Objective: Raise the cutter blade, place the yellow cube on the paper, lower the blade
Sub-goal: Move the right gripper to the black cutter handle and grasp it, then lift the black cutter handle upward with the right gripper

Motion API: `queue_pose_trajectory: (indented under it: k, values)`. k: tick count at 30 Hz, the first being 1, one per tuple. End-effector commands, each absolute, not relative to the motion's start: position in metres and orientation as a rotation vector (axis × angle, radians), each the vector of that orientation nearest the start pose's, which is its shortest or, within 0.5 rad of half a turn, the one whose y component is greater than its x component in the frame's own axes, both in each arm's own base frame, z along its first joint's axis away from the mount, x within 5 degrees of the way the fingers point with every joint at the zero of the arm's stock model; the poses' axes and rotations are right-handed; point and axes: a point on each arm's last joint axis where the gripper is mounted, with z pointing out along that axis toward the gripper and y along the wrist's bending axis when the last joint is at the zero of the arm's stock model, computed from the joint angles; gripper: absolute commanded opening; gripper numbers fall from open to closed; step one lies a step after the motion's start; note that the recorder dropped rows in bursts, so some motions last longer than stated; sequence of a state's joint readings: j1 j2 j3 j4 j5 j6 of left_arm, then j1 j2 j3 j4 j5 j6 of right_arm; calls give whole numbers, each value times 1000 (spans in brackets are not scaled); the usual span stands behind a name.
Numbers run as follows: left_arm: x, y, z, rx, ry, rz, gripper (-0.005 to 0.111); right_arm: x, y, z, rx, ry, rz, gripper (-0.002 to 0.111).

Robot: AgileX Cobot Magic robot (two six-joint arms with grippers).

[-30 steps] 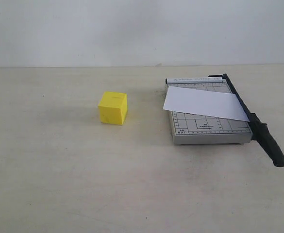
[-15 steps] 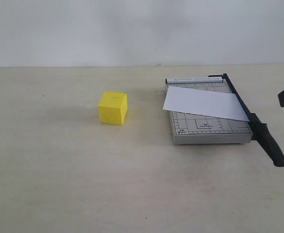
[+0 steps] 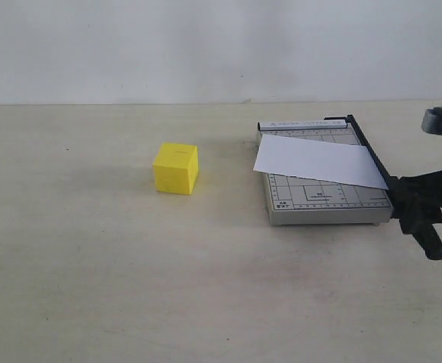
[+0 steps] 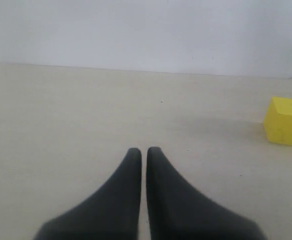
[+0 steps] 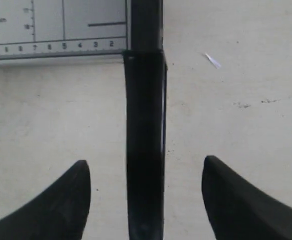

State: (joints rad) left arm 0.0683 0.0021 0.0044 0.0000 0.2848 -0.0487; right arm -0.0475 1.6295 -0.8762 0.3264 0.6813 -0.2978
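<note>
The yellow cube (image 3: 176, 169) (image 4: 285, 121) rests on the table left of the grey cutter base (image 3: 326, 204). The white paper (image 3: 319, 160) lies slanted across that base. The cutter blade (image 3: 372, 151) lies flat along the base's right edge, and its thick black handle (image 5: 145, 150) juts past the front. My right gripper (image 3: 425, 206) (image 5: 146, 161) is open and straddles the handle, with a gap on each side of it. My left gripper (image 4: 144, 150) is shut on nothing, low over bare table with the cube off to one side. It is outside the exterior view.
The gridded cutter base's ruler edge (image 5: 56, 47) shows beyond the handle in the right wrist view. A pale wall (image 3: 221, 45) backs the beige table (image 3: 92, 265). A small white scrap (image 5: 212, 60) lies on the table beside the blade.
My right gripper came in from the right edge of the exterior view and moved down and left over the blade handle. Cube, paper and blade have not moved.
</note>
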Motion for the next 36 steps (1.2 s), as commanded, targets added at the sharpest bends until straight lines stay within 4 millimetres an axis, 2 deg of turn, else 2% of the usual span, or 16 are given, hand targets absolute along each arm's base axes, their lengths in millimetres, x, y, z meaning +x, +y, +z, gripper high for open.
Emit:
queue_pose_trajectory:
  k: [1, 7, 12, 20, 29, 36]
  values:
    - [55, 4, 188, -108, 1757, 12, 4, 291, 3, 170, -18, 2902, 260, 59]
    - [55, 4, 188, -108, 1757, 12, 4, 291, 3, 166, -23, 2924, 265, 25]
    - [55, 4, 188, -108, 1757, 12, 4, 289, 3, 165, -37, 2942, 274, 1]
    - [55, 4, 188, -108, 1757, 12, 4, 287, 4, 173, -41, 2922, 272, 0]
    - [55, 4, 188, -108, 1761, 12, 4, 289, 3, 225, -59, 2727, 241, 0]
    - [55, 4, 188, -108, 1761, 12, 4, 299, 4, 252, -71, 2648, 236, 0]
